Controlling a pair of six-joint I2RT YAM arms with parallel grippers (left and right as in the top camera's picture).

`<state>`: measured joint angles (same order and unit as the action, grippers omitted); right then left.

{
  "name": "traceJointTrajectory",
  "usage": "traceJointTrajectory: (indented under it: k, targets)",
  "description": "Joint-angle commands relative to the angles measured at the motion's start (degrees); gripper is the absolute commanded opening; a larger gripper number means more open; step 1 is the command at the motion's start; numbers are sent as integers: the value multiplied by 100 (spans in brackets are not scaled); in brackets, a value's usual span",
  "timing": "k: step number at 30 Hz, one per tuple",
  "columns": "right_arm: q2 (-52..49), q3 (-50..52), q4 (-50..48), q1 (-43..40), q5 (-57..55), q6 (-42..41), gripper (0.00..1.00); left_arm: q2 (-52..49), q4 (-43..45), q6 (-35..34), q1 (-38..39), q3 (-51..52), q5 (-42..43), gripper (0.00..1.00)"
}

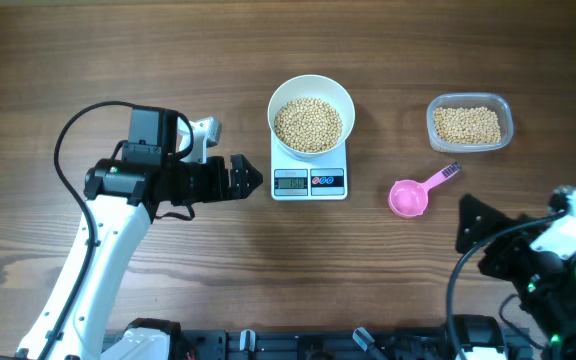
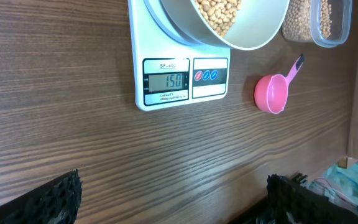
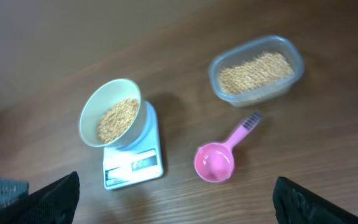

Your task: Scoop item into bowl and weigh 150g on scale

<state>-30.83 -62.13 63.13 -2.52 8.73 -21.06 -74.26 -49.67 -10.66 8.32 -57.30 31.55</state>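
The white bowl [image 1: 340,92] stands on the white scale [image 1: 309,183] and holds a heap of beige beans [image 1: 308,124]. In the left wrist view the scale's display [image 2: 166,81] reads 150, with the bowl [image 2: 253,34] above it. My left gripper [image 1: 243,180] hovers just left of the scale, open and empty, its fingers [image 2: 55,199] wide apart. My right gripper [image 1: 468,225] sits at the lower right, open with nothing in it. It looks down on the bowl [image 3: 89,115] and scale [image 3: 132,167].
A pink scoop [image 1: 409,197] lies empty on the table right of the scale. A clear plastic tub [image 1: 508,120] with more beans stands at the back right. The wooden table's edge shows at the right in the left wrist view.
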Motion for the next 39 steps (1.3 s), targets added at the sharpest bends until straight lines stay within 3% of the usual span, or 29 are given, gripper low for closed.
traceJointTrajectory:
  k: [1, 7, 21, 34, 39]
  targets:
    - [505, 883, -997, 382, 46, 636, 100, 9, 15, -11, 20, -118, 70, 100]
    - [1338, 2406, -2817, 570, -153, 1123, 100, 9, 15, -11, 20, -118, 70, 100]
    - [2535, 5082, -5921, 588, -852, 656, 100, 9, 15, -11, 22, -118, 70, 100]
    - [3062, 6155, -6717, 507, -1019, 739, 100, 9, 15, -11, 22, -118, 70, 100]
    - [3064, 6186, -6516, 459, -1084, 1054, 100, 9, 15, -11, 20, -118, 70, 100]
